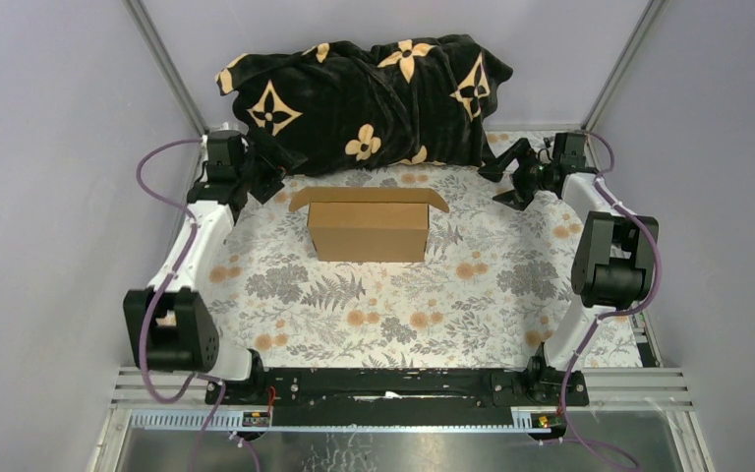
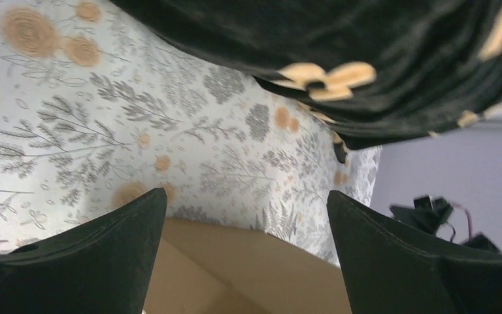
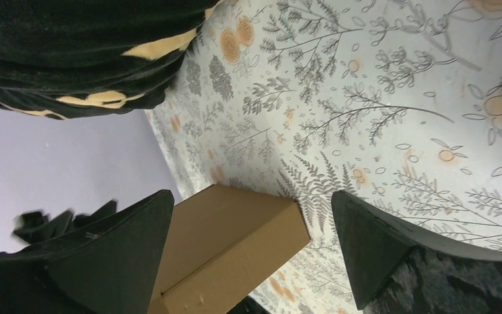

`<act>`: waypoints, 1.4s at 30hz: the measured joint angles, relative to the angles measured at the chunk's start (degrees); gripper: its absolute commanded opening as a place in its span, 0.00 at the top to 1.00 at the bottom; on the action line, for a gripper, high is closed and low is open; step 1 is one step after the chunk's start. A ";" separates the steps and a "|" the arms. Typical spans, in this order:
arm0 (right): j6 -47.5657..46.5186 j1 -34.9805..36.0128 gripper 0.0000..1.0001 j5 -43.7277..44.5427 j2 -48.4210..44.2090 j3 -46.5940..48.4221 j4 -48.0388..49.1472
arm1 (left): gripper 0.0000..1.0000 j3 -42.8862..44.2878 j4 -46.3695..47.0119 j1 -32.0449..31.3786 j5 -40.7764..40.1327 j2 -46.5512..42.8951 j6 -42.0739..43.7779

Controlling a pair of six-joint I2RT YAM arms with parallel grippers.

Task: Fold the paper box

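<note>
The paper box [image 1: 368, 228] is noted centred on the table [image 1: 354, 320], flap raised, with left gripper [image 1: 283, 173] at 10 o'clock and right gripper [image 1: 503, 185] at 2 o'clock spread wide, empty; it may be shoved by one-sided contact.

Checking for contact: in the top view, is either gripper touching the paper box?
No, the left gripper and right gripper both sit open near the far corners, clear of the paper box between them.
</note>
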 measured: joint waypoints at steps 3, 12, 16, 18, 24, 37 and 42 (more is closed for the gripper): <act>-2.01 0.00 0.00 1.75 -0.61 0.52 -0.81 | 0.01 -1.81 0.44 -3.41 -2.67 -6.60 2.23; -10.51 0.09 0.00 1.84 -10.08 4.00 -1.75 | 0.01 12.50 -1.84 -10.21 -6.62 -11.50 11.39; -14.97 2.21 0.00 -1.29 -19.28 0.74 1.81 | 0.01 10.16 -1.81 -11.21 -4.22 -16.22 14.86; -19.21 5.49 0.00 -1.25 -22.21 0.55 1.29 | 0.01 8.28 -2.69 -12.41 -3.48 -19.10 16.35; -34.95 23.61 0.00 9.27 -24.96 1.60 -6.69 | 0.01 7.56 -5.27 -21.22 -6.75 -22.47 22.14; -36.81 28.33 0.00 29.35 -41.46 4.00 -12.85 | 0.01 14.99 -11.56 -38.60 -24.41 -22.47 29.35; -36.54 28.33 0.00 25.51 -44.85 -1.36 -7.30 | 0.01 14.14 -10.91 -38.58 -21.73 -22.29 27.85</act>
